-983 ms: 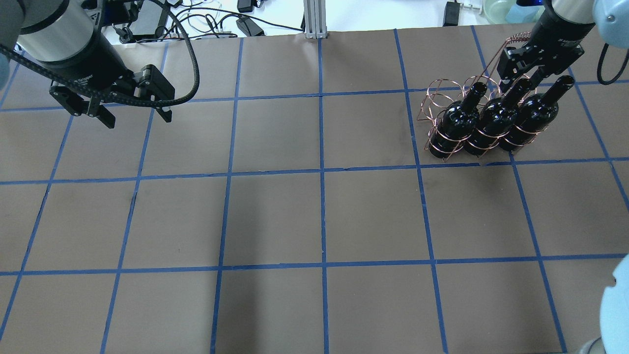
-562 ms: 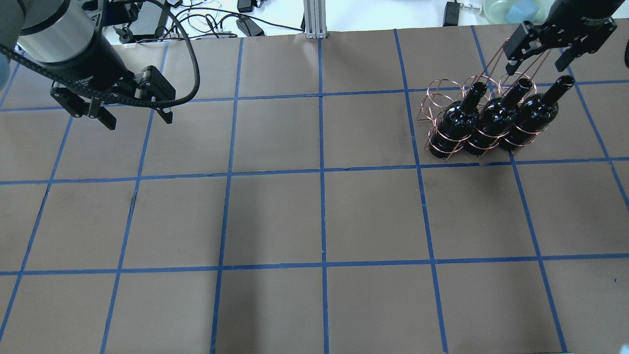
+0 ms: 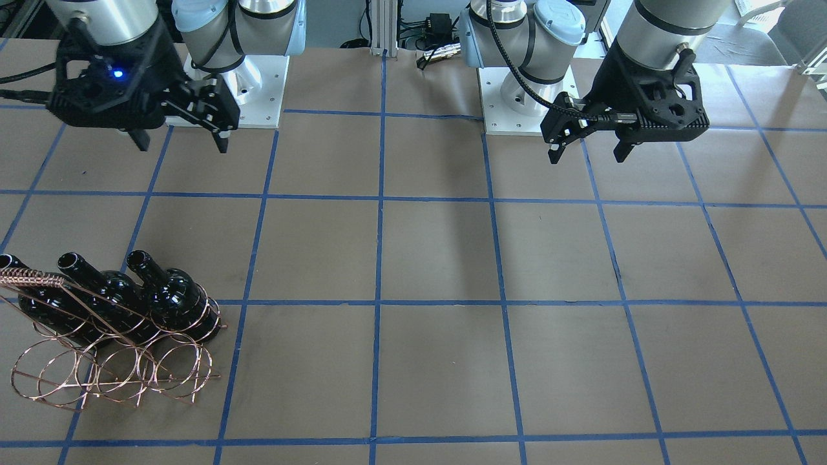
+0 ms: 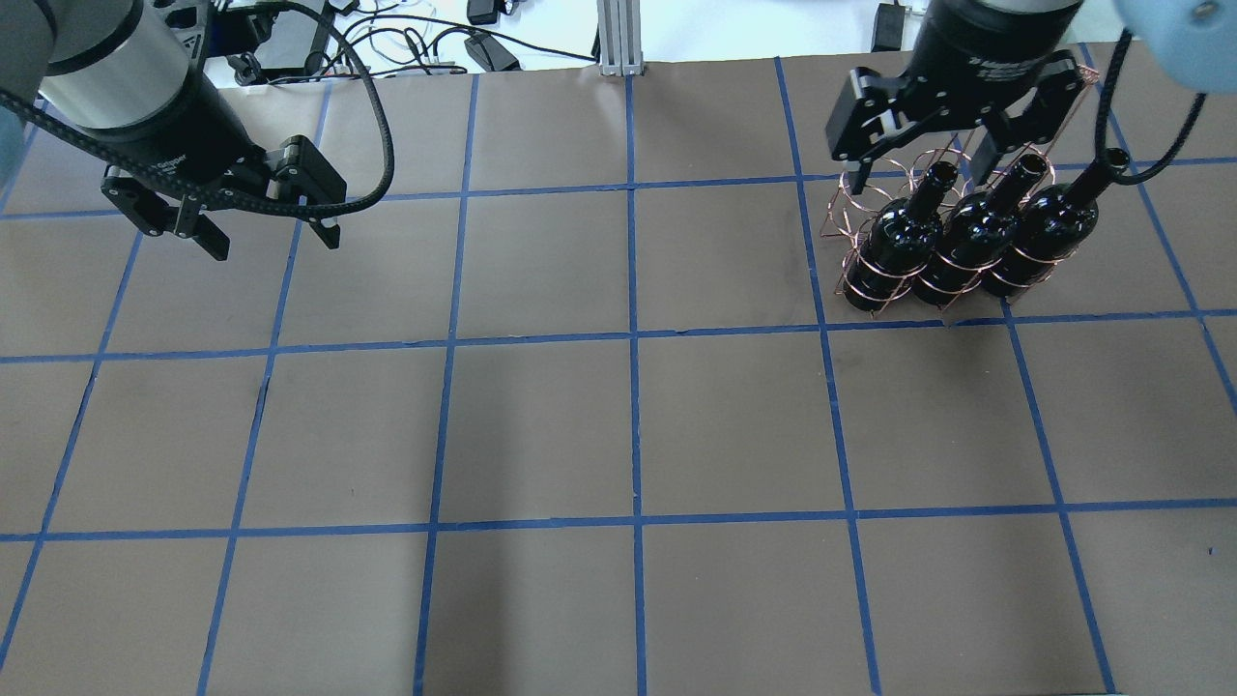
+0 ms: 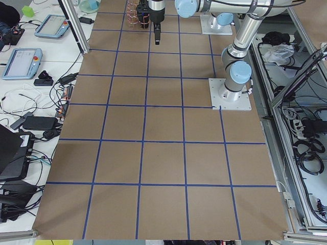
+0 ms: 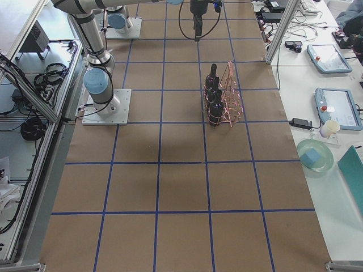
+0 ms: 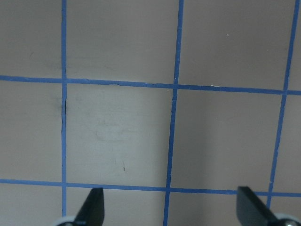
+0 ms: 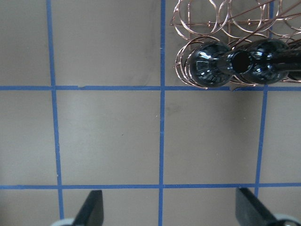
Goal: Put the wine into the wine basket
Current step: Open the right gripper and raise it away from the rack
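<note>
The wine (image 4: pixel 976 232), taken as the middle of three look-alike black bottles, is standing upright in the wine basket (image 3: pixel 97 381), sitting in a loop on the row nearest the robot. The other two bottles (image 4: pixel 894 246) (image 4: pixel 1049 232) are filling the loops on either side, touching it. The row of loops on the far side is holding nothing. The basket is resting on the counter (image 4: pixel 618 425) toward the robot's right far corner.

Change: a second ago the right pincer (image 3: pixel 181 141) was sitting low at the bottle necks by the coiled handle (image 3: pixel 29 279). Now it is hanging well above the rack and off to the side, released, fingers spread wide and nothing between them. In its wrist view the bottle tops are showing up in the top right corner, clear of the fingers. Bottles and basket are not shifting across those frames. Judging from that, the wine is let go and seated, so the placing is looking finished and the arm is backing away.

The left pincer (image 4: pixel 273 242) is hovering far off over bare counter, also released and carrying nothing.
</note>
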Tool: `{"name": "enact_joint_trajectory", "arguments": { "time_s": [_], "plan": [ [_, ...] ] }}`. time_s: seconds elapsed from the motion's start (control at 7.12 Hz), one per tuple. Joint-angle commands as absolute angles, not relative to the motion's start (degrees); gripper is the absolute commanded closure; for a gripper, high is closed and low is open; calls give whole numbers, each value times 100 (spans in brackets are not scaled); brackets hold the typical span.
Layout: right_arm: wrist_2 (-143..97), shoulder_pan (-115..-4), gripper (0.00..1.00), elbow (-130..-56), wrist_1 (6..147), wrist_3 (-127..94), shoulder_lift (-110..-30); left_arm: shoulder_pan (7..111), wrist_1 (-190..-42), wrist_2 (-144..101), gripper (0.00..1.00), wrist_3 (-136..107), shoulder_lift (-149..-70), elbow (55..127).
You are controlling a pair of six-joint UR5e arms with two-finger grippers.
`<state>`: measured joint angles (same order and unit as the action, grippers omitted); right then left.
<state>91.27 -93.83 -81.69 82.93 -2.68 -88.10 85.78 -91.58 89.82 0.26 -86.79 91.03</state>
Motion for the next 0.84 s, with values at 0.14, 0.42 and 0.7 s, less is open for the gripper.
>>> {"name": "enact_joint_trajectory", "arguments": {
  "time_s": [0.14, 0.42, 0.7],
  "plan": [
    [8957, -9536, 1, -8191, 8253, -282, -8807, 8569, -9150, 8991, 0, 79, -8684, 9123],
    [9000, -9388, 2, -8200, 8315, 23, -8798, 8569, -9149, 8991, 0, 79, -8684, 9123],
    [9017, -9220, 1, -8200, 8271, 115, -8807, 8569, -9150, 8991, 0, 79, -8675, 9158]
  ]
}}
